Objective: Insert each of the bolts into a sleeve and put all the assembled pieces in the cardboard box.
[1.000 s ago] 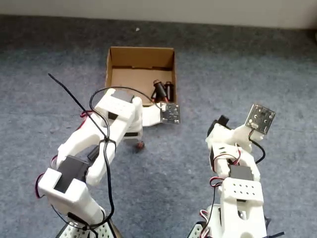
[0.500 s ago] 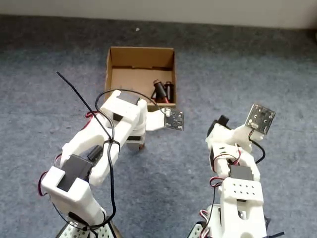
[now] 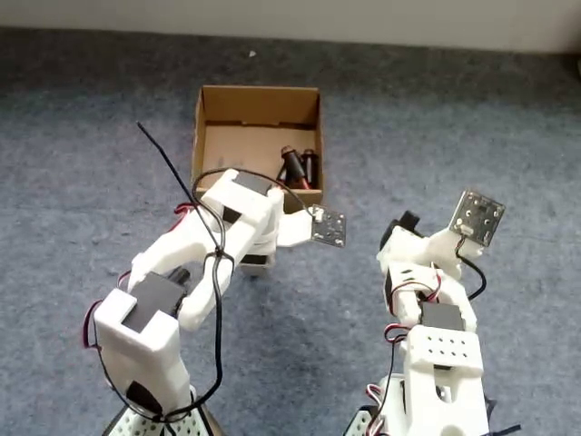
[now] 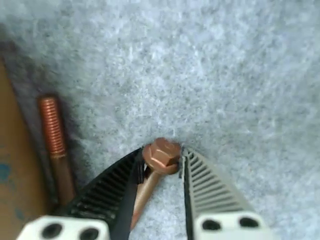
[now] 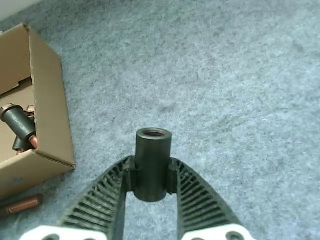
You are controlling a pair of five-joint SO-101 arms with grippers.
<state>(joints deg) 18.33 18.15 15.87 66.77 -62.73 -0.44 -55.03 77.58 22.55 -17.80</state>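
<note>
Where left gripper (image 4: 163, 154) is closing on bolt (image 4: 160, 156), box (image 3: 259, 89) stands near.

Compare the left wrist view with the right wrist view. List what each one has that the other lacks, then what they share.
Left wrist view adds: the left gripper, fingers closing on a copper bolt, with its hex head at the fingertips.
Right wrist view adds: the right gripper holding a dark sleeve with its open bore facing outward, and assembled pieces lying inside the cardboard box.
Both: the grey carpet, the cardboard box, and a loose bolt lying on the carpet beside the box wall, likely the same one.
</note>
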